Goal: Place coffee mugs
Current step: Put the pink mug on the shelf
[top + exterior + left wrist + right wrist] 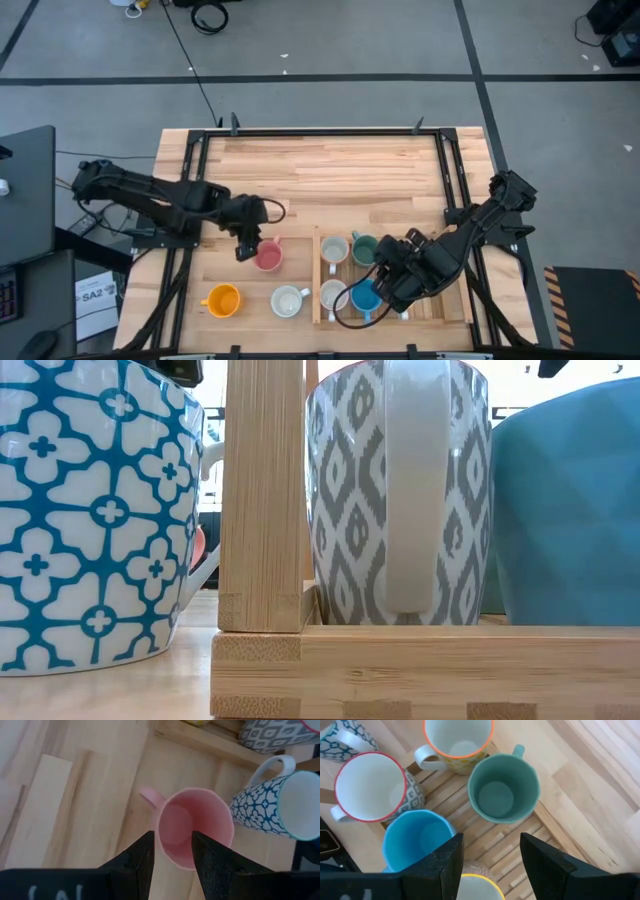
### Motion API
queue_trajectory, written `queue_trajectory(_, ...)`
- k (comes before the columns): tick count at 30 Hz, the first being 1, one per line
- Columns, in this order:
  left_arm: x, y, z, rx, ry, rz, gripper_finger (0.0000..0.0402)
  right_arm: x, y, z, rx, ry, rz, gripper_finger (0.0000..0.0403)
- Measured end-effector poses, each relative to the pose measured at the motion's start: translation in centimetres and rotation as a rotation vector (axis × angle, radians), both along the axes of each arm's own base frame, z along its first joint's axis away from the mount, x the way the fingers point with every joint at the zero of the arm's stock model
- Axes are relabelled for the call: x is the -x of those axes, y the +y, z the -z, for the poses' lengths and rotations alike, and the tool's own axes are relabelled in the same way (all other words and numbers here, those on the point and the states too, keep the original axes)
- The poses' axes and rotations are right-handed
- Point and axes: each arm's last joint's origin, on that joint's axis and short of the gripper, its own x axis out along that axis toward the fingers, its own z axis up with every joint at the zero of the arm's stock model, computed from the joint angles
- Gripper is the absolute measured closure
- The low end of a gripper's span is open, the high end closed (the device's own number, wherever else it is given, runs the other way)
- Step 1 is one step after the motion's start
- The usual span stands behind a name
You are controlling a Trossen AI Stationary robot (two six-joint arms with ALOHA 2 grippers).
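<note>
While the left gripper (172, 851) hovers part open over the pink mug (195, 827), the step in hand looks like the pick-up of that mug. It stands upright on the table (340, 170), just left of the bamboo tray (318, 285), with its handle turned away from the front edge. The orange mug (222, 299) and a patterned white mug (288, 300) wait on the table nearer the front edge. The right gripper (490, 857), jaws part open and empty, hovers over the tray's right part beside the blue mug (415, 840) and the green mug (502, 787). Next, the pink mug probably needs a grasp and a straight lift, then a carry over the tray wall into a free slot, keeping clear of the right arm.
</note>
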Motion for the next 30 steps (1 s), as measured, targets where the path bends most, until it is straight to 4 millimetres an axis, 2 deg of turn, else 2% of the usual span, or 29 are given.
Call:
queue_trajectory(5,0.0,-0.8,0.2,-0.060,-0.006,-0.014,0.0264,-0.1,0.1,0.0,-0.012,-0.014,-0.006,0.0203)
queue_trajectory(13,-0.4,-1.6,1.0,-0.054,0.033,-0.026,0.0264,-0.3,0.3,-0.1,-0.026,-0.032,-0.006,0.0203)
queue_trajectory(30,-3.1,-2.3,5.8,-0.127,0.246,-0.020,0.0264,-0.4,0.3,-0.1,-0.033,-0.040,-0.006,0.0203)
